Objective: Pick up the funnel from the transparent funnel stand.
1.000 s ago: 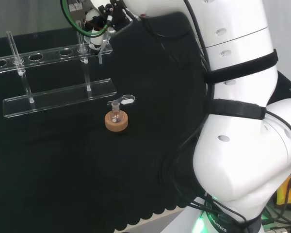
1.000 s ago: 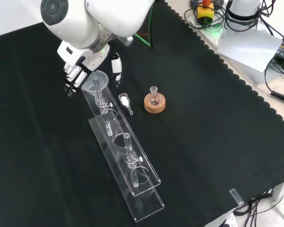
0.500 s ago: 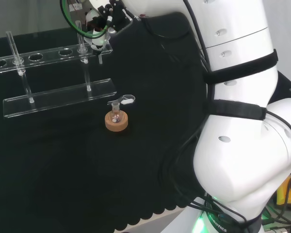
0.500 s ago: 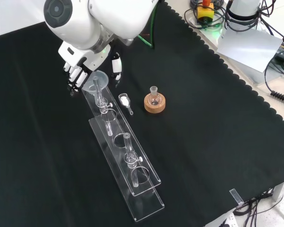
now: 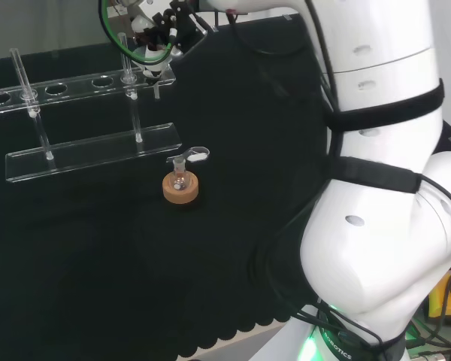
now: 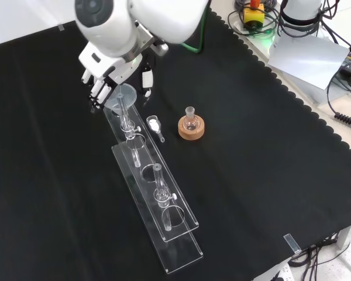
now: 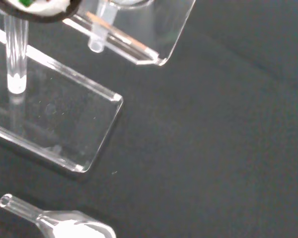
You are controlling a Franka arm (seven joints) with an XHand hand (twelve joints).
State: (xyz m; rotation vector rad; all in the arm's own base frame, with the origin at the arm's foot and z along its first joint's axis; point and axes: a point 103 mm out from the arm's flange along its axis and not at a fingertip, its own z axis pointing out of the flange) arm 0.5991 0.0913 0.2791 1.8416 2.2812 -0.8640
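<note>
The clear funnel (image 6: 124,93) hangs over the far end of the transparent funnel stand (image 6: 164,234). Its stem (image 7: 96,37) still reaches down through the end hole of the upper plate. My hand (image 6: 99,85) comes in from the top of the front view. Its fingers curl against one side of the funnel's rim and the thumb (image 6: 146,79) stands on the other side. In the head view the hand (image 5: 159,37) is at the top, with the funnel stem (image 5: 156,89) below it at the right end of the stand (image 5: 90,154).
A small flask in a cork ring (image 6: 191,126) stands to the right of the stand in the front view. A glass scoop with white powder (image 6: 155,124) lies between them, close to the stand's base (image 7: 49,114). Two upright posts carry the upper plate.
The hand has drifted slightly right in the front view, but the funnel sits about where it was, its stem still down through the stand.
</note>
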